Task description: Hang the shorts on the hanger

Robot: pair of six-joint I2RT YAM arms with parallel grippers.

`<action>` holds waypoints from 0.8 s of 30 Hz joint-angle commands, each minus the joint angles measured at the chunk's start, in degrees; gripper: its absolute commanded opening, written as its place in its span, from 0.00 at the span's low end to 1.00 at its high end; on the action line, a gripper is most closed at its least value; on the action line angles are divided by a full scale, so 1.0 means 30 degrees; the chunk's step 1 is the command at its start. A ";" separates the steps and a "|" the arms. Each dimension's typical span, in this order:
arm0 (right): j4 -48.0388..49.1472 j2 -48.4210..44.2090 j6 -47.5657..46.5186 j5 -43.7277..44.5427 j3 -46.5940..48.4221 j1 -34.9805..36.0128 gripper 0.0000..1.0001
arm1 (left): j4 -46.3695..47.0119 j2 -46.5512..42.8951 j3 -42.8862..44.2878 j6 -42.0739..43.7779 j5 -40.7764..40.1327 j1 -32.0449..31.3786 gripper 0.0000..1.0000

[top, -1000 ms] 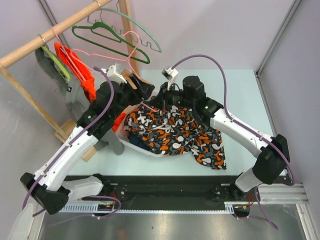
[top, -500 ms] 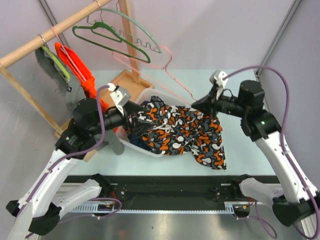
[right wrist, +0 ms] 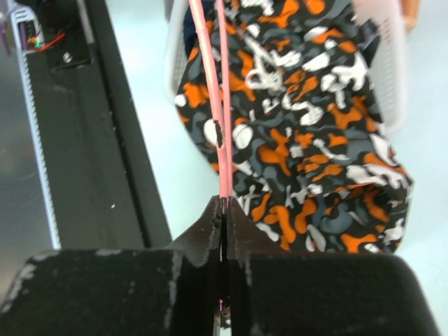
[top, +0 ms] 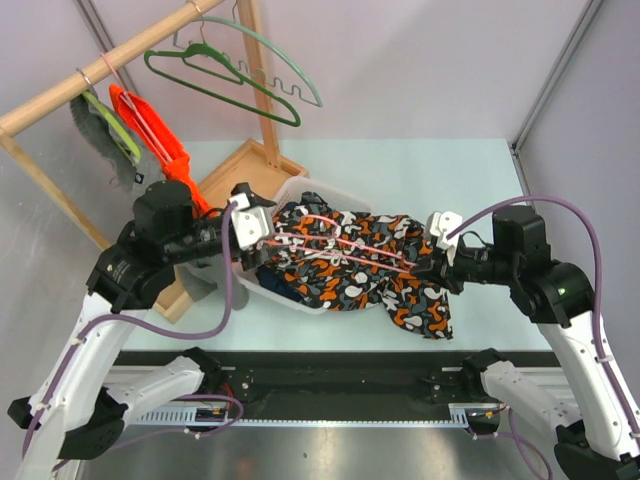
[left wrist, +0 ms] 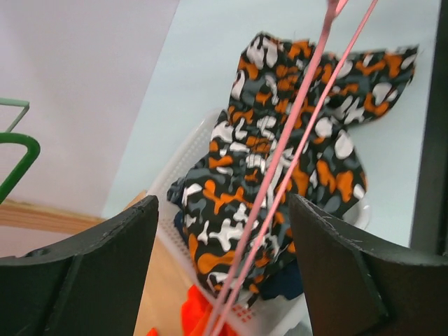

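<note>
Your right tool (right wrist: 222,210) pinches the hanger (right wrist: 224,105) mid-frame over the shorts (top: 395,275). Your left tool (left wrist: 222,210) is spread, with the wire running between its fingers.

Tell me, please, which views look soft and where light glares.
Left wrist: the left gripper's fingers loom soft, the shorts mildly blurred. Right wrist: the right gripper's fingers are defocused, the hanger crisp. Top external: sharp, even light, dull sheen on the metal strip.

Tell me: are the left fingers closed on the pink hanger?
No, the left fingers stand wide apart, with the pink hanger wire running free between them.
</note>
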 commanded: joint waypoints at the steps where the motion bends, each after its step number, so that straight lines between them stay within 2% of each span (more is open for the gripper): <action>1: -0.1653 -0.0477 -0.1203 -0.0604 -0.0122 -0.0037 0.00 | -0.0525 -0.0471 -0.1370 0.4026 -0.0998 0.0171 0.80; 8: -0.1918 -0.0741 -0.1175 -0.0721 0.0171 -0.0066 0.00 | -0.3482 0.0641 -0.1899 0.6458 0.1404 0.0172 0.75; 11: -0.2181 -0.0770 -0.1379 -0.0692 0.0259 -0.0037 0.00 | -0.3279 0.0671 -0.2632 0.6519 0.1463 0.0172 0.52; 12: -0.2153 -0.0770 -0.1380 -0.0663 0.0230 -0.0008 0.00 | -0.3104 0.0729 -0.2692 0.6403 0.1550 0.0172 0.34; 14: -0.1978 -0.0478 -0.1118 -0.0370 0.0259 -0.0037 0.00 | -0.2810 0.0817 -0.2722 0.5761 0.2018 0.0114 0.13; 15: -0.1716 -0.0042 -0.0710 -0.0253 0.0404 -0.0037 0.08 | -0.2636 0.0963 -0.2692 0.5525 0.2078 -0.0031 0.00; 17: -0.1480 0.0515 -0.0472 -0.0105 0.0784 -0.0008 0.28 | -0.2342 0.1081 -0.2779 0.4999 0.2166 -0.0178 0.00; 18: -0.1537 0.0809 -0.0646 -0.0309 0.0989 -0.0008 0.50 | -0.2225 0.1081 -0.2838 0.4851 0.2166 -0.0353 0.00; 21: -0.0259 0.1748 0.0488 -0.1246 0.1986 -0.0066 0.85 | -0.1201 0.1315 -0.3043 0.3885 0.2020 -0.0792 0.00; 24: 0.1505 0.3034 0.2336 -0.2387 0.3009 0.0137 0.96 | -0.0380 0.1695 -0.3131 0.3268 0.1670 -0.1464 0.00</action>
